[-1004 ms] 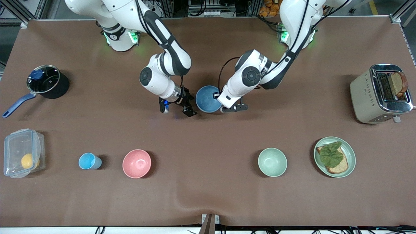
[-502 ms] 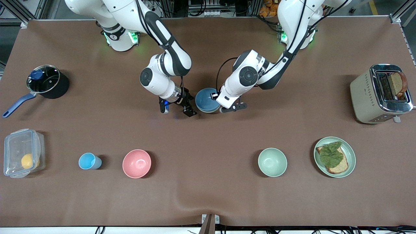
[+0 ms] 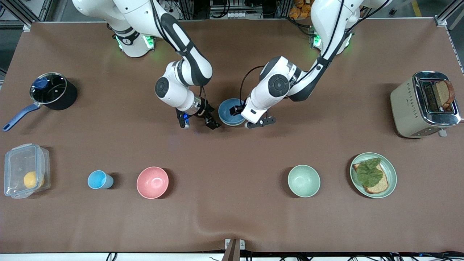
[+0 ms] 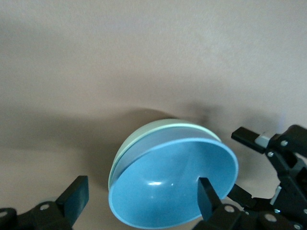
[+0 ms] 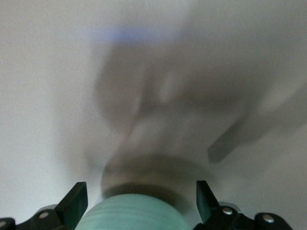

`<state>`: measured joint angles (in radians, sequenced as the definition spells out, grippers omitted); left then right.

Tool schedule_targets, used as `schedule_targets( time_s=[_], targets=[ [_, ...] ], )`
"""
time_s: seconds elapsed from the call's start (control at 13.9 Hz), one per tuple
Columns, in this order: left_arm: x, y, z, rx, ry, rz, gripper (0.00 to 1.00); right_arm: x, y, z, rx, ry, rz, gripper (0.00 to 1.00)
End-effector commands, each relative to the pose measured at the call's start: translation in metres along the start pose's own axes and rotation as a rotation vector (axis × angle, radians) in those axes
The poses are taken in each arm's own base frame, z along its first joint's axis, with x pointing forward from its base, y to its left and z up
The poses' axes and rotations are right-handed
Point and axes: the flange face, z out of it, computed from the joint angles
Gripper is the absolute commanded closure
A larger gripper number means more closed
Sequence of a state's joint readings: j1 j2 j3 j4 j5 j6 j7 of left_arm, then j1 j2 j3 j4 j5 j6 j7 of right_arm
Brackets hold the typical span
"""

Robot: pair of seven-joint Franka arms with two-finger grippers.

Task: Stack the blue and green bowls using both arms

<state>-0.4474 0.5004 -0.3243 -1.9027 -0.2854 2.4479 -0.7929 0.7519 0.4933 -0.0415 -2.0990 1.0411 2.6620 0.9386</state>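
The blue bowl [image 3: 228,111] sits at mid-table, between the two grippers. In the left wrist view the blue bowl [image 4: 172,187] is nested in the green bowl [image 4: 165,123], whose pale rim shows around it. In the front view the green bowl is hidden under the blue one. My left gripper [image 3: 248,117] [image 4: 141,199] is open, with one finger inside the blue bowl and the other outside its wall. My right gripper [image 3: 198,124] [image 5: 139,199] is open beside the stack, toward the right arm's end. The green bowl's outer wall [image 5: 134,215] shows low between its fingers.
Nearer the front camera stand a paler mint bowl [image 3: 303,180], a pink bowl [image 3: 152,182], a light-blue cup [image 3: 98,179] and a green plate [image 3: 393,177] with toast. A toaster [image 3: 417,105], a lidded pot [image 3: 54,92] and a plastic box [image 3: 25,170] stand at the table's ends.
The blue bowl was tilted up in my left gripper. It has come down level into the green bowl, and the left gripper has opened. The right gripper has barely moved.
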Motion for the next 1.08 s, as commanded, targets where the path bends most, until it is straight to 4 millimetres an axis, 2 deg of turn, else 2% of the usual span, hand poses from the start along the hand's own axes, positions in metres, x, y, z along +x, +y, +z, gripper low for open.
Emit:
schedule_targets(
  time_s=[0.0,0.07,0.22,0.29,0.43,0.57,0.72,0.79,1.0],
  targets=[
    [0.021,-0.008,-0.048,-0.001,0.017,-0.05,0.0,0.008,0.0,-0.024,-0.002,-0.035,-0.042,0.0],
    [0.038,-0.016,-0.066,0.026,0.021,-0.054,0.0,0.008,-0.001,-0.025,-0.009,-0.025,-0.064,0.0],
    [0.076,-0.028,-0.12,0.115,0.037,-0.04,0.0,0.018,0.002,-0.037,-0.04,-0.009,-0.098,0.0],
    [0.088,-0.032,-0.145,0.152,0.038,-0.036,0.0,0.023,0.001,-0.045,-0.07,-0.016,-0.114,0.0],
    [0.119,-0.054,-0.203,0.178,0.049,-0.084,0.0,0.032,0.001,-0.069,-0.12,-0.036,-0.132,0.0],
    [0.135,-0.077,-0.257,0.171,0.081,-0.094,0.0,0.041,0.005,-0.091,-0.171,-0.039,-0.159,0.0],
    [0.145,-0.107,-0.309,0.144,0.146,-0.106,0.0,0.053,0.009,-0.112,-0.233,-0.041,-0.175,0.0],
    [0.143,-0.114,-0.327,0.142,0.171,-0.102,0.0,0.058,0.01,-0.12,-0.256,-0.047,-0.177,0.0],
    [0.127,-0.135,-0.362,0.265,0.216,-0.002,0.0,0.075,0.013,-0.143,-0.311,-0.037,-0.187,0.0]
  ],
)
